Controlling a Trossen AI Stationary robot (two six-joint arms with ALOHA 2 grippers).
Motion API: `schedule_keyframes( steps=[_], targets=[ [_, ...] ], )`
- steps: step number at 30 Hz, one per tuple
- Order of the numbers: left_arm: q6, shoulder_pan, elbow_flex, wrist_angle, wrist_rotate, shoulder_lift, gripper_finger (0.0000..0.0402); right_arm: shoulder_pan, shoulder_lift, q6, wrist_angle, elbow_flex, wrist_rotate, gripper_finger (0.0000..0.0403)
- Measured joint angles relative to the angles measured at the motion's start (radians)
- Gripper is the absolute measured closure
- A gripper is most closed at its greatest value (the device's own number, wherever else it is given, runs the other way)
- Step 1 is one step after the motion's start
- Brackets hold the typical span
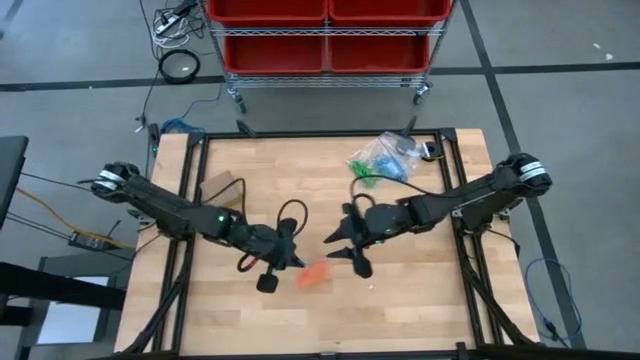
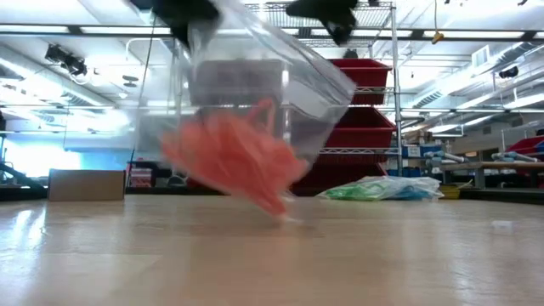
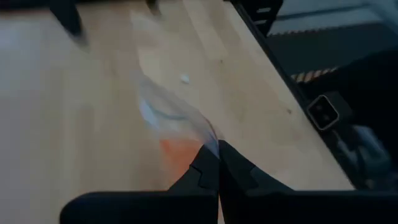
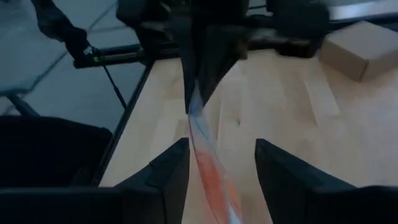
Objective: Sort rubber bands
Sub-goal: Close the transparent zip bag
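A clear plastic bag (image 2: 255, 93) holds a clump of orange rubber bands (image 2: 234, 157); in the high view the orange bands (image 1: 312, 275) show mid-table, a little toward the near edge. My left gripper (image 3: 217, 158) is shut on the bag. My right gripper (image 4: 222, 143) is open, with one finger on either side of the bag (image 4: 208, 162) and touching nothing I can see. In the high view my left gripper (image 1: 290, 258) and my right gripper (image 1: 347, 250) face each other closely. A second bag with green and blue bands (image 1: 385, 160) lies at the far right. My left gripper pinches the clear bag's upper edge (image 3: 210, 140) between its two fingertips (image 3: 200, 167), coming from the table's left and slanting down. The bag hangs tilted below the hold with the orange bands low in it. Its lowest corner (image 2: 282, 211) is at the table top; whether it touches, I cannot tell.
A small cardboard box (image 1: 220, 187) sits at the far left of the table. A black cable loop (image 1: 292, 210) lies behind the left gripper. A wire cart with red bins (image 1: 325, 40) stands beyond the far edge. Bare wood (image 1: 420, 290) spreads along the near right.
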Motion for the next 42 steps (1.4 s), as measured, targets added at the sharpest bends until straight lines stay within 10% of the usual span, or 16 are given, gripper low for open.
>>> schedule_keyframes(
  steps=[6,17,42],
  targets=[
    [0.072,0.012,0.215,-0.261,-0.038,0.0,0.0401,-0.02,0.155,-0.096,-0.292,0.246,0.006,0.0238],
    [0.057,0.019,0.309,-0.525,0.025,0.0,0.0401,-0.028,0.242,-0.182,-0.318,0.408,0.001,0.0243],
    [0.063,0.038,0.309,-0.466,0.024,0.006,0.0401,-0.053,0.304,-0.155,-0.16,0.408,-0.117,0.0283]
  ],
)
